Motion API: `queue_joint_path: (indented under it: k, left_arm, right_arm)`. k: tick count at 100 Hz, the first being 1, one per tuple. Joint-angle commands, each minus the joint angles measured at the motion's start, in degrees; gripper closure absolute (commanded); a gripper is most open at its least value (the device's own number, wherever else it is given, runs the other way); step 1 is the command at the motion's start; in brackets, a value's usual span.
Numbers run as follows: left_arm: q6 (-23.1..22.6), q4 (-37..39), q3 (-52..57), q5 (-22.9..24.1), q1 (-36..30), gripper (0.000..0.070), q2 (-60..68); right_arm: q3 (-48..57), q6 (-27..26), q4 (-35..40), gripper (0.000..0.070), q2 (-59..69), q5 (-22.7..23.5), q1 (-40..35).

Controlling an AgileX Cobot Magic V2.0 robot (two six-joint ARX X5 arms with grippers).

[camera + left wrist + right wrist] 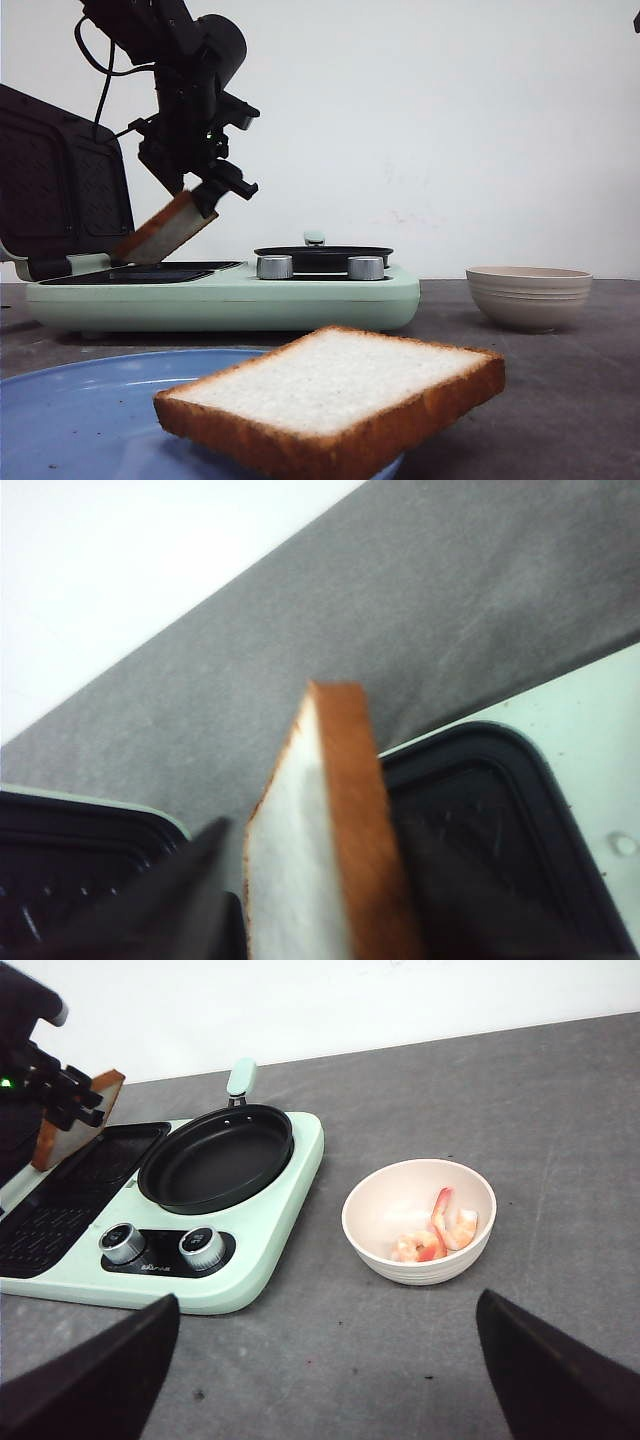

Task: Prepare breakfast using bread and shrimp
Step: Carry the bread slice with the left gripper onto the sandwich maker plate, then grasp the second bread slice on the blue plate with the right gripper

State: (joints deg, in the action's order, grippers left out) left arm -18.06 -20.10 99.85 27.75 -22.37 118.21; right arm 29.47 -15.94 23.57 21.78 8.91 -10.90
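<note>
My left gripper [203,203] is shut on one slice of bread [165,229]. It holds the slice tilted, lower corner down over the black grill plate [150,272] of the mint-green breakfast maker [300,300]. In the left wrist view the slice [330,780] stands edge-on between the dark fingers [175,890]. A second bread slice [335,395] lies on the blue plate [70,410] in the foreground. Shrimp [440,1235] sit in a cream bowl [400,1265]. My right gripper [325,1305] hangs open above bare table in front of the bowl.
The breakfast maker's lid [55,190] stands open at the left. A round black pan [215,1155] with a mint handle sits on its right half, above two silver knobs [160,1245]. The cream bowl [528,296] stands to the right of the appliance on the grey table.
</note>
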Motion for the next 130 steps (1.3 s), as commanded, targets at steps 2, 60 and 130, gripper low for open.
queue_joint_path:
  k: [2, 60, 130]
  left_arm:
    - [1.2, 0.4, 1.2, -0.8, -0.3, 0.0123, 1.7]
    - [14.4, -6.5, 8.4, -7.3, -4.4, 0.065, -3.5]
    - [18.4, -24.0, -3.7, -20.5, -3.9, 0.07, -43.6]
  right_arm:
    - [0.5, -0.6, -0.4, 0.0123, 0.2, -0.2, -0.3]
    - [0.5, -1.8, -0.4, 0.0244, 1.0, 0.0, -0.3]
    - [0.5, -5.8, -1.2, 0.0262, 29.6, 26.3, -0.3]
